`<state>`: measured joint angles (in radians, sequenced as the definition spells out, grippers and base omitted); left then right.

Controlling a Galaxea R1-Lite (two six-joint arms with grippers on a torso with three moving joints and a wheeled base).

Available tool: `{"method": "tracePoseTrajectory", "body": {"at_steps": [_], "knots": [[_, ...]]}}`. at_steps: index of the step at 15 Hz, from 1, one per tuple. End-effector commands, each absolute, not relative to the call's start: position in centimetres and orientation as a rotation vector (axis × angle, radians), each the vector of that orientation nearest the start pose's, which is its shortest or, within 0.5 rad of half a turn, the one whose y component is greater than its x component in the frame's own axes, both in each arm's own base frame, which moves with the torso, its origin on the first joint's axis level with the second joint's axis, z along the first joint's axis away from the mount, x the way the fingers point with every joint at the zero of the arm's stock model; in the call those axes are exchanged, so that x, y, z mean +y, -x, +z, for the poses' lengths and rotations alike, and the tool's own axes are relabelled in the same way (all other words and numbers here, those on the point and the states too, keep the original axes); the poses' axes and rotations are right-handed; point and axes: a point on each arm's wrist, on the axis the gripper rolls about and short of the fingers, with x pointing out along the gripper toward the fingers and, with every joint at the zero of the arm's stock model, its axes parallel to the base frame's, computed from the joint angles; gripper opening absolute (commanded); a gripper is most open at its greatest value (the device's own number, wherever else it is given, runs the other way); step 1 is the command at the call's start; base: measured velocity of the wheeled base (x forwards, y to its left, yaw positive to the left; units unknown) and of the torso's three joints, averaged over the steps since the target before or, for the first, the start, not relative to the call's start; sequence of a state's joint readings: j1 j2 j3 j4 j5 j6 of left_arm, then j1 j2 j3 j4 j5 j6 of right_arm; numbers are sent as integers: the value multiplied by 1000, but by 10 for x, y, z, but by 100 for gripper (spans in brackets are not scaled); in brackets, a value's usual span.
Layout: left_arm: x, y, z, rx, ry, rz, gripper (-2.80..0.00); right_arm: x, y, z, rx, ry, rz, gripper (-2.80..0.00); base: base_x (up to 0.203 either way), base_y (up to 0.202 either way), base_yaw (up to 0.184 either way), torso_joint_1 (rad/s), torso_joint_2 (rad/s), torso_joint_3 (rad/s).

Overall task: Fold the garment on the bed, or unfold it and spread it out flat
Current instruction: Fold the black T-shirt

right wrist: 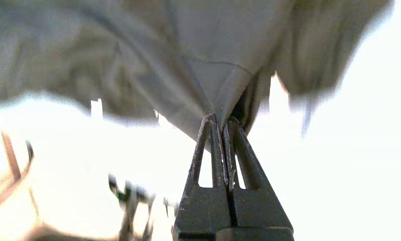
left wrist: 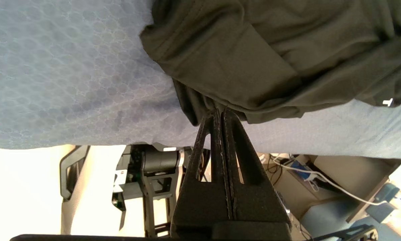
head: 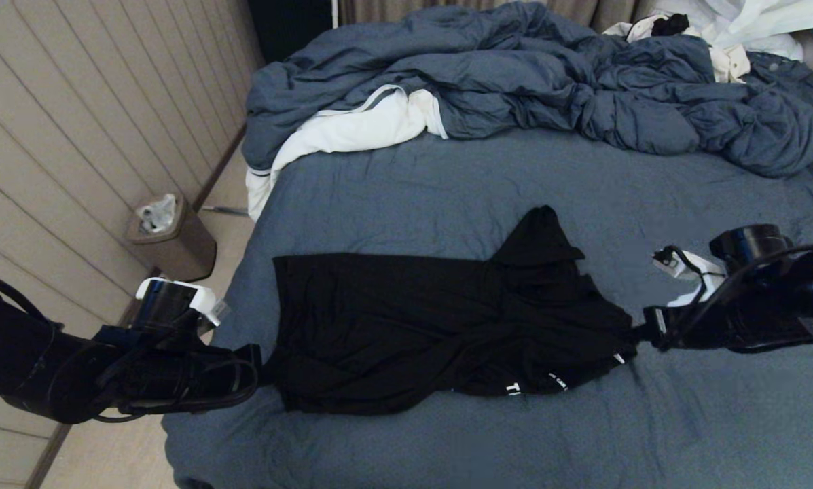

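The black T-shirt (head: pixel 440 329) lies stretched sideways on the slate-blue bed sheet (head: pixel 447 197), one sleeve poking up toward the duvet and bits of white lettering (head: pixel 513 388) along its near edge. My left gripper (head: pixel 265 370) is shut on the shirt's left edge; in the left wrist view the gripper (left wrist: pixel 221 110) pinches a bunch of the cloth (left wrist: pixel 254 57). My right gripper (head: pixel 640 334) is shut on the shirt's right end, and in the right wrist view the gripper (right wrist: pixel 222 120) clamps the fabric (right wrist: pixel 200 60), which hangs taut from it.
A rumpled blue duvet (head: pixel 549 81) with white lining (head: pixel 352 129) fills the far half of the bed. White clothes (head: pixel 739 27) lie at the far right corner. A small bin (head: pixel 168 238) stands on the floor by the panelled wall, left of the bed.
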<state>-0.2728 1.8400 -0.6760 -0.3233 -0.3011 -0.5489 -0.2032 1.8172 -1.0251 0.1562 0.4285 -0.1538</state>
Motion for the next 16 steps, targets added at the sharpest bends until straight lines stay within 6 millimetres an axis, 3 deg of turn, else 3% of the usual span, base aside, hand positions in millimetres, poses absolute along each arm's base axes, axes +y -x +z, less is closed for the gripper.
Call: {"method": "tracePoseTrajectory", "body": {"at_steps": [1, 8, 14, 16], "knots": [[-83, -273, 85, 973, 518, -294, -280, -58, -276, 147, 893, -114, 276, -280, 0, 0, 0, 0, 0, 0], [-83, -272, 86, 970, 518, -296, -280, -91, -249, 129, 939, -85, 212, -280, 0, 0, 0, 0, 0, 0], [-83, -273, 85, 970, 518, -296, -280, -82, -205, 115, 1000, -85, 217, -280, 0, 0, 0, 0, 0, 0], [-83, -272, 86, 967, 519, -296, -280, -79, -200, 105, 1035, -100, 227, -280, 0, 0, 0, 0, 0, 0]]}}
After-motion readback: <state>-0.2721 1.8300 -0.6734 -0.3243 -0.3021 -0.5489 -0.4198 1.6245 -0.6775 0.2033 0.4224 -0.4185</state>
